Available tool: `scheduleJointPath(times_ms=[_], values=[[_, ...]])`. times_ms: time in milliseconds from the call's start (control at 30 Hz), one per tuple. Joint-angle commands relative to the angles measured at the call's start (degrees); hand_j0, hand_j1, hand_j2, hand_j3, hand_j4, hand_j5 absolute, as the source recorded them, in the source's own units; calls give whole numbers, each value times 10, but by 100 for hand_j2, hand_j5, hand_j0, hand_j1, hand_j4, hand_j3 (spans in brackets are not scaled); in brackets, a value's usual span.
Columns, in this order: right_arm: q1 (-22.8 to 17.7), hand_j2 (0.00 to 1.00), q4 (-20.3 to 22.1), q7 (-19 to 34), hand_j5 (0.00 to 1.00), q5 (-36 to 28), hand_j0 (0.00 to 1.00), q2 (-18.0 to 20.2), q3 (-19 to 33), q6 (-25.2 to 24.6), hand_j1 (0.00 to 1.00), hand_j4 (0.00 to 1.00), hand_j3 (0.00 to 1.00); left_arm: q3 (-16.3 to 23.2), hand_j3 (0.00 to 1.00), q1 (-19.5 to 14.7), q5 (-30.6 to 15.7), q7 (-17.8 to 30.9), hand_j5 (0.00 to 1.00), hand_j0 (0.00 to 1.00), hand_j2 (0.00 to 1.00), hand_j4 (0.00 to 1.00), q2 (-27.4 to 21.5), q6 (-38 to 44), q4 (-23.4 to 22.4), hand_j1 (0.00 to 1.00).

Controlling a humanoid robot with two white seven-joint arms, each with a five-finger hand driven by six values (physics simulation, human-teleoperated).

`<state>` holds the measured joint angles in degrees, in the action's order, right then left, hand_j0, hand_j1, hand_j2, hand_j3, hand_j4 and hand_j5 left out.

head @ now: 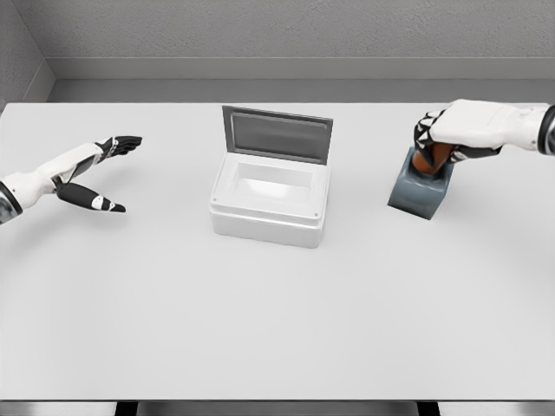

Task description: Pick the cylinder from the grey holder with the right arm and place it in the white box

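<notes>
My right hand (447, 130) is wrapped around the orange cylinder (431, 159) (barely visible) in the grey holder (420, 192) near the table's (260, 303) right edge; a tilted pull could jam it or drag the holder.

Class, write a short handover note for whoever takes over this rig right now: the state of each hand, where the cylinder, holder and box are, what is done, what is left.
Right hand: fingers closed around the cylinder, which sits in the grey holder at the table's right.
Left hand: open, holding nothing, at the table's left.
White box: centre of the table, lid up, nothing visible inside.
Done: reach and grasp.
Left: lift the cylinder out, carry it left to the box, set it inside, release.
</notes>
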<state>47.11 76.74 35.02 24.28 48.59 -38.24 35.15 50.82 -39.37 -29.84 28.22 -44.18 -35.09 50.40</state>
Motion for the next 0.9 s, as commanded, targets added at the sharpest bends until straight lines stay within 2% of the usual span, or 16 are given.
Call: scheduleJointPath(times_ms=[0,67,300,400,500,867], values=[[0,27,2,0,27,-13,27,2,6,-1,27,27,27,-1,100,0,-4,0,100,100,100,100,0,1,0,100],[1,27,5,0,27,-14,27,1,10,-1,27,27,27,-1,100,0,-4,0,100,100,100,100,0,1,0,100],[2,27,96,0,27,-14,27,0,9,-1,27,27,27,-1,100,-1,-4,0,100,100,100,100,0,1,0,100],[8,27,99,0,27,-14,27,-3,5,-1,27,27,27,-1,100,-1,-4,0,100,100,100,100,0,1,0,100],[9,27,120,0,27,-14,27,-8,-3,-1,27,27,27,-1,100,-1,-4,0,100,100,100,100,-1,1,0,100],[35,27,130,0,27,-13,27,-64,-33,-1,27,27,27,-1,100,-1,-4,0,100,100,100,100,-1,1,0,100]])
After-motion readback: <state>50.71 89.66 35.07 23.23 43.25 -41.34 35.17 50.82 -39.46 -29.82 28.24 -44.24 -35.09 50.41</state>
